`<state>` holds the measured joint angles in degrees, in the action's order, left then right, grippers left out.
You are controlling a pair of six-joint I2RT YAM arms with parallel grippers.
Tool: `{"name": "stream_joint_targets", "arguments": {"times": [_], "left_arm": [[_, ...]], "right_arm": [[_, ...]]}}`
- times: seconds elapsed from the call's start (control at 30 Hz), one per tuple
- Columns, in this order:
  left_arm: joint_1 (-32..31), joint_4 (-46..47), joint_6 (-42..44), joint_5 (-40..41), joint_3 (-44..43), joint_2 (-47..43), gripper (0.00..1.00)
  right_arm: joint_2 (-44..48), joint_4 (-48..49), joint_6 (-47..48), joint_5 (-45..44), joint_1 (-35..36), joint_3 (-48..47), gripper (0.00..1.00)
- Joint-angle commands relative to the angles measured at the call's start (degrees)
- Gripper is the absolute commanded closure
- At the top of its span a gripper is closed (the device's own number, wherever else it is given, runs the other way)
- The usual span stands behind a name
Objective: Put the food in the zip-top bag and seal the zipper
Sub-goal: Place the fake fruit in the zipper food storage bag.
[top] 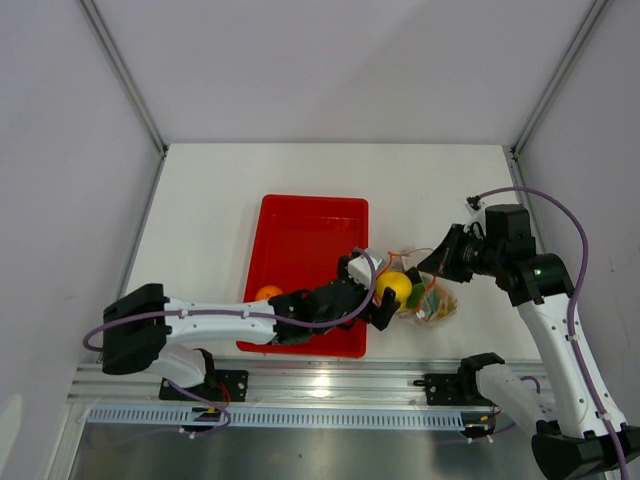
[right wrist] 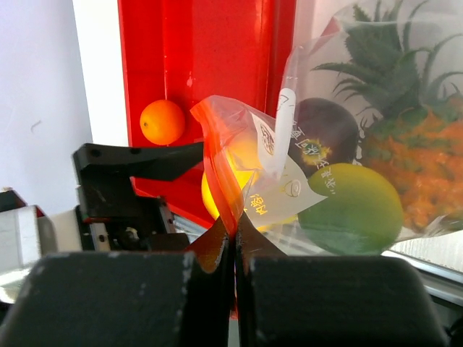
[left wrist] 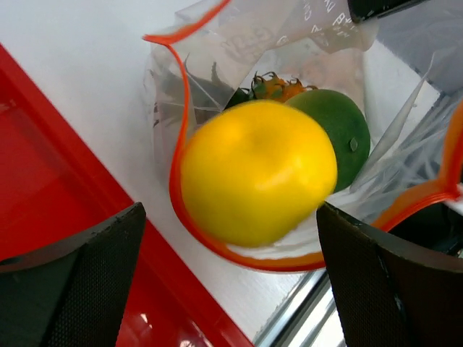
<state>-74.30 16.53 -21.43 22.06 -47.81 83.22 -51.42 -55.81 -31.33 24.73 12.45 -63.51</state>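
The pineapple (right wrist: 405, 144), green fruit (right wrist: 354, 206) and dark fruit (right wrist: 329, 126) are in the bag (top: 432, 300). The pear (left wrist: 257, 170) sits at its mouth, between the wide-open, empty fingers of our left gripper (left wrist: 228, 285). Our right gripper (right wrist: 234, 246) pinches the zipper (right wrist: 221, 188). The orange (right wrist: 162, 121) waits in the tray (top: 300, 230), and the sealing is not yet done.

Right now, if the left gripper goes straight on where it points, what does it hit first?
Most likely the yellow fruit in the zip-top bag mouth, straight ahead of the open left gripper; depth is unclear.
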Motion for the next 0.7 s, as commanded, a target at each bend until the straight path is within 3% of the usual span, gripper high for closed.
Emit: {"name": "stream_joint_targets", "arguments": {"times": [0.0,0.3,0.5,0.67], "left_arm": [[0.12,-7.63,-0.01,2.9,-2.98,-4.73,0.0],[7.94,-21.28,-11.17,-7.98,-9.4,-8.51,0.01],[9.61,-16.89,-13.37,-12.57,-5.98,-11.4,0.1],[12.33,-14.34,-14.25,-16.61,-4.31,-13.17,0.24]], "right_arm": [[1.32,1.76,0.57,1.99,-0.49,-1.27,1.0],[1.94,1.14,1.18,2.95,-0.5,-1.36,1.0],[2.38,1.23,1.18,3.13,-0.49,-1.27,1.0],[2.38,1.49,1.36,3.39,-0.5,-0.83,1.0]]}}
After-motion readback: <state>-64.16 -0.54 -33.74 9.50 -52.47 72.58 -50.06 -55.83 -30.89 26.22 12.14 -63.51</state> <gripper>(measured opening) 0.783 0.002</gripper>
